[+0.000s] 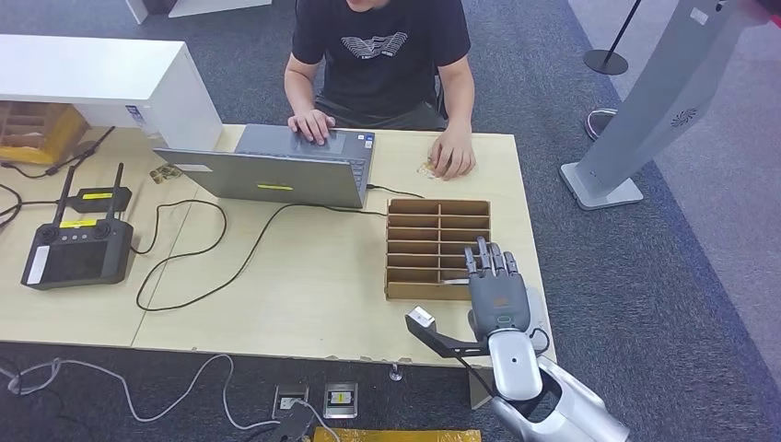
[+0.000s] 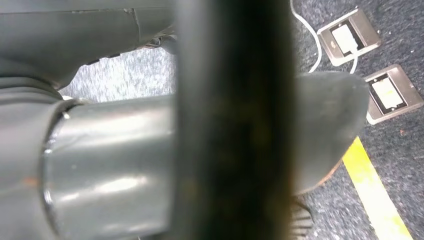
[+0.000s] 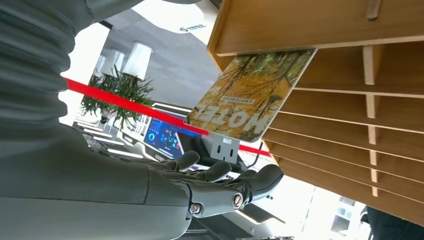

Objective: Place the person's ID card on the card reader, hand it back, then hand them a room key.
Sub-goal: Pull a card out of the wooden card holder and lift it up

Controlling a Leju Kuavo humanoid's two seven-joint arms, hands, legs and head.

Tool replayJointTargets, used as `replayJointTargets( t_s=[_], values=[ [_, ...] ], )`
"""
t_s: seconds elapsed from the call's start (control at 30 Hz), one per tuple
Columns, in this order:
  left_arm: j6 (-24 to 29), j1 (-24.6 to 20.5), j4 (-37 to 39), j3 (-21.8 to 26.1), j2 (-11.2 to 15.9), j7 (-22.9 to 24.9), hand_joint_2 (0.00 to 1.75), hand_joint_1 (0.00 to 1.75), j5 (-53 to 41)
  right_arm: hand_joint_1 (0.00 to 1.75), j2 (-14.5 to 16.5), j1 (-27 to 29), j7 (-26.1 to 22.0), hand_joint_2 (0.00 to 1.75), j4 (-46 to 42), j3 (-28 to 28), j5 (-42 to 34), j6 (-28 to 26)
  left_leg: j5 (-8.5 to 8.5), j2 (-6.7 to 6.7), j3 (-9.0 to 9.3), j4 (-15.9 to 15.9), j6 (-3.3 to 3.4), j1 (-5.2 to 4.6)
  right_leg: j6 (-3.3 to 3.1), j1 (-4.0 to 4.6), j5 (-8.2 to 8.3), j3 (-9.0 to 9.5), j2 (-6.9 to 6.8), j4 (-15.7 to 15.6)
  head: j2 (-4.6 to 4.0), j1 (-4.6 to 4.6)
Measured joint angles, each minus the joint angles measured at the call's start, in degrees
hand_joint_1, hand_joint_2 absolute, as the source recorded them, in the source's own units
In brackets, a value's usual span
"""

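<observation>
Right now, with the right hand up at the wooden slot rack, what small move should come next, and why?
Probably ease the right hand closer and close its fingers on the room key card. The card sticks partway out of a slot in the wooden rack, and the fingers are spread just short of it, holding nothing. The person's hand rests on the table beyond the rack.

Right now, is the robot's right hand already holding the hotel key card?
No. In the right wrist view the right hand is apart from the key card, which sticks out of the wooden organizer.
</observation>
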Motion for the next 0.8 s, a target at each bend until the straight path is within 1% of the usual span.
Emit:
replayJointTargets(
  t_s=[0.1, 0.13, 0.23, 0.27, 0.33, 0.47, 0.57, 0.67, 0.8],
  values=[
    [0.1, 0.0, -0.6, 0.0, 0.4, 0.3, 0.0, 0.0, 0.2, 0.03, 0.0, 0.1, 0.0, 1.75, -0.1, -0.1, -0.6, -0.2, 0.0, 0.0, 0.0, 0.0, 0.0, 0.0, 0.0, 0.0, 0.0, 0.0, 0.01, 0.0, 0.0, -0.01],
    [0.2, 0.0, -0.8, 0.0, 0.6, 0.3, 0.0, 0.0, 0.7, 0.27, 0.0, 0.1, 0.0, 1.75, -0.1, -0.1, -1.0, -0.1, 0.0, 0.0, 0.0, 0.0, 0.0, 0.0, 0.0, 0.0, 0.0, 0.0, 0.01, 0.0, 0.0, -0.01],
    [0.2, 0.0, -1.5, 0.0, 1.1, 0.7, 0.0, 0.0, 1.5, 1.55, 0.0, 0.2, 0.0, 1.75, -0.1, 0.0, -2.5, 0.1, 0.0, 0.0, 0.0, 0.0, 0.0, 0.0, 0.0, 0.0, 0.0, 0.0, 0.0, 0.0, 0.0, -0.01],
    [0.0, -0.1, -1.7, 0.0, 1.2, 0.8, 0.0, 0.0, 1.2, 1.75, 0.0, 0.1, 0.0, 1.75, -0.1, 0.1, -2.9, 0.0, 0.0, 0.0, 0.0, 0.0, 0.0, 0.0, 0.0, 0.0, 0.0, 0.0, 0.0, 0.0, 0.0, -0.01],
    [-1.2, -0.3, -2.1, -0.3, 1.7, 1.4, 0.0, 0.0, 0.0, 1.75, 0.1, 0.1, 0.0, 1.75, -0.2, 0.4, -3.7, -0.5, 0.0, 0.0, -0.01, 0.0, 0.0, 0.0, 0.0, 0.0, 0.0, 0.0, 0.0, 0.0, 0.0, -0.01],
    [-4.7, -2.1, -4.2, -1.2, 4.3, 2.6, 0.0, 0.0, -0.9, 1.75, 1.2, -0.6, 0.0, 1.75, -0.3, 1.2, -6.0, -2.1, 0.01, 0.0, 0.0, 0.0, -0.01, 0.02, 0.0, 0.02, 0.0, 0.0, 0.0, 0.0, 0.0, 0.01],
    [-6.1, -3.1, -4.9, -1.3, 5.7, 2.6, 0.0, 0.0, -1.0, 1.75, 1.9, -0.9, -0.2, 1.75, -0.3, 1.7, -7.0, -3.0, 0.02, 0.0, 0.01, 0.0, -0.02, 0.02, 0.0, 0.03, 0.0, 0.0, 0.01, 0.0, 0.0, -0.01],
    [-6.6, -3.3, -5.3, -1.4, 6.5, 2.6, 0.0, 0.0, -1.2, 1.75, 2.3, -1.0, -0.2, 1.75, -0.2, 2.2, -7.3, -3.7, 0.02, 0.0, 0.0, 0.0, -0.03, 0.02, 0.0, 0.03, 0.0, 0.0, 0.0, 0.0, 0.0, -0.02],
    [-6.8, -3.5, -5.6, -1.5, 6.8, 2.4, 0.0, 0.0, -1.3, 1.75, 2.5, -1.3, -0.2, 1.75, -0.2, 2.9, -7.4, -4.1, 0.02, 0.0, -0.03, 0.0, -0.02, 0.01, -0.01, 0.01, -0.01, 0.0, 0.0, 0.0, 0.0, 0.01]
  ],
)
